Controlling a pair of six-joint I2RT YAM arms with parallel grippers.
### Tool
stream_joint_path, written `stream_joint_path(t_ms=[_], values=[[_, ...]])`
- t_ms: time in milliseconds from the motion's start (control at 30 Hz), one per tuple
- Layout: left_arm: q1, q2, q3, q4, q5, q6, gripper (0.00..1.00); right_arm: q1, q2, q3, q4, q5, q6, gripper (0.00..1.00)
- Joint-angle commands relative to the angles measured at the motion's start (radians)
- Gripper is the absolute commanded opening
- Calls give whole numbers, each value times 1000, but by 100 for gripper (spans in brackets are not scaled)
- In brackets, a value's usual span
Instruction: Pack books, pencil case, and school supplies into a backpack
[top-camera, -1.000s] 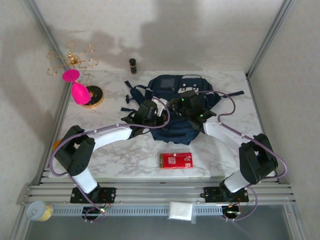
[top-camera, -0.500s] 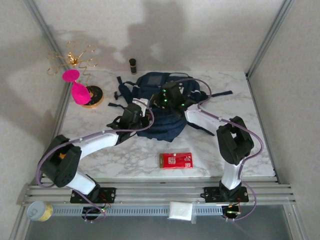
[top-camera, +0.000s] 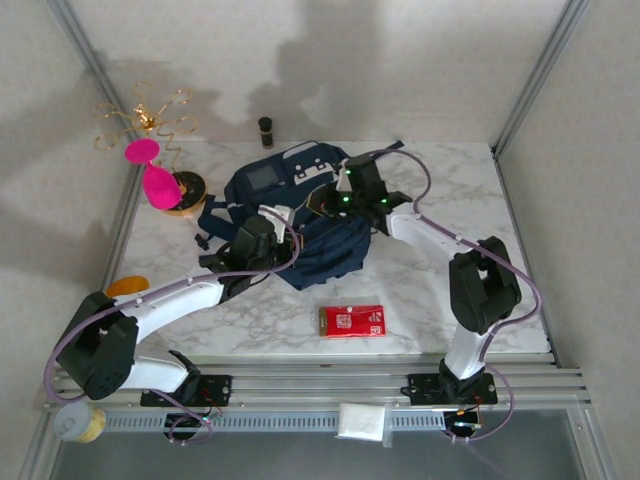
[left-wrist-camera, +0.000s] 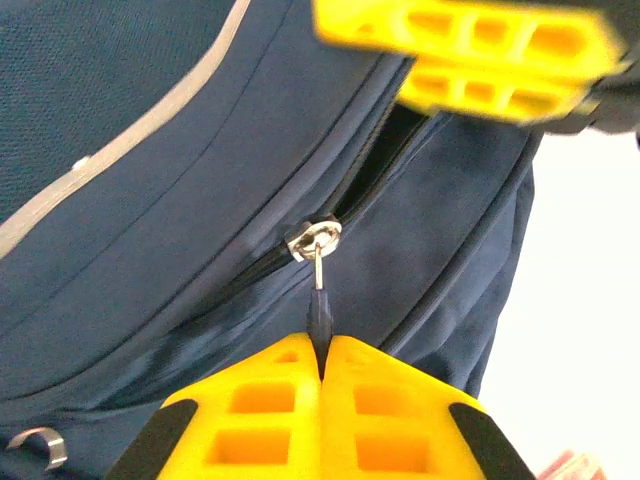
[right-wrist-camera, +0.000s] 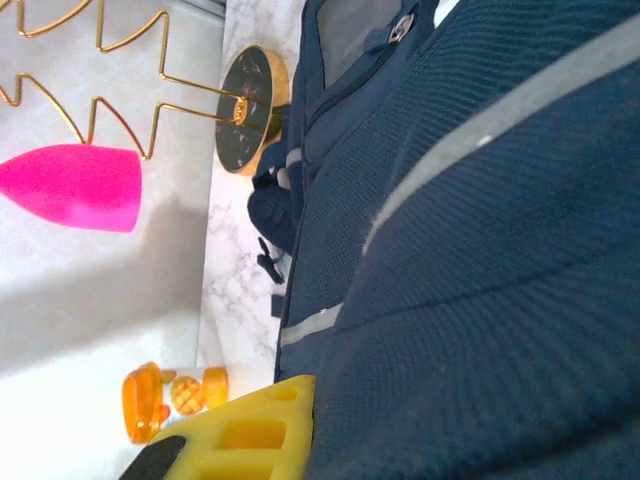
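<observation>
Zip pull (left-wrist-camera: 317, 278) sits pinched in left gripper (left-wrist-camera: 322, 348) while right gripper (left-wrist-camera: 480, 62), just ahead, clamps backpack (left-wrist-camera: 150, 250) fabric, likely bracing for unzipping.

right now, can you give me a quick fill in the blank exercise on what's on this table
The left end effector pinches the pull tab of the backpack's ____. The flat packet lying nearer the arm bases than the backpack is ____. The teardrop shape beside the gold wire stand is ____.
Missing words: zipper; red; pink.
</observation>
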Motion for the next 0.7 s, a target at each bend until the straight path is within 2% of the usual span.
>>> stream_joint_path(t_ms=[0, 100, 333, 500, 667], values=[[-3, 8, -2, -41, 34, 4, 0, -80, -69, 16, 7, -121, -102, 0], [13, 20, -3, -40, 26, 10, 0, -120, -83, 28, -69, -147, -170, 0], [49, 50, -6, -52, 30, 17, 0, -242, -116, -8, -81, -240, -207, 0], [79, 42, -25, -82, 0, 25, 0, -284, -103, 4, -118, -271, -239, 0], [120, 32, -64, -32, 12, 13, 0, -290, -94, -14, -89, -299, -229, 0]])
